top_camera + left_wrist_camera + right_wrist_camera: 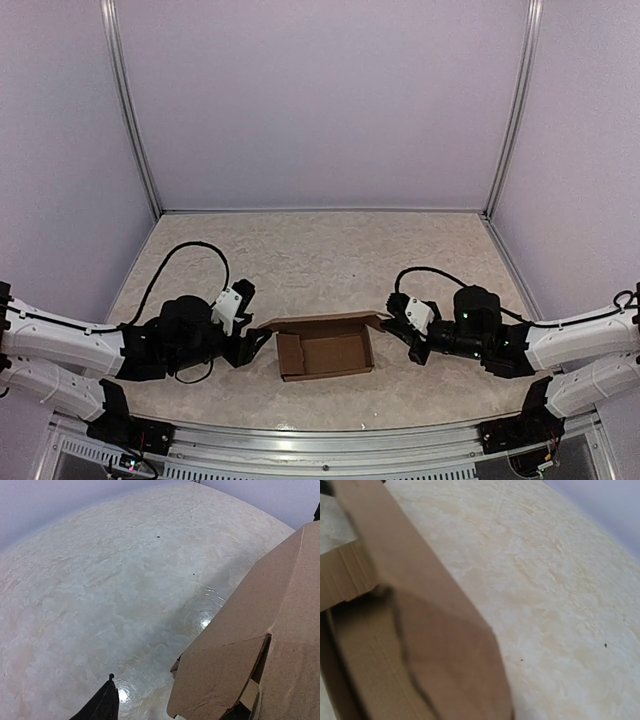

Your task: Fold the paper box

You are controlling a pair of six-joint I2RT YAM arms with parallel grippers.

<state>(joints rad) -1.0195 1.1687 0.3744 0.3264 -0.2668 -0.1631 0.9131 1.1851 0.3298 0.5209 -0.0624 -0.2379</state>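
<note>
The paper box (325, 352) is a small brown open carton near the table's front, with its back flap up. My left gripper (258, 343) is at the carton's left end. In the left wrist view one dark finger (104, 706) shows at the bottom left, a wide gap away from the box's left flap (225, 675); the jaws stand open. My right gripper (392, 322) is against the box's right end flap. In the right wrist view the blurred cardboard (420, 630) fills the left half and hides the fingers.
The pale marbled table (320, 250) runs back to lavender walls with metal posts (130, 110) at the corners. A metal rail (320, 445) lines the front edge between the arm bases. Black cables (190, 250) loop above each wrist.
</note>
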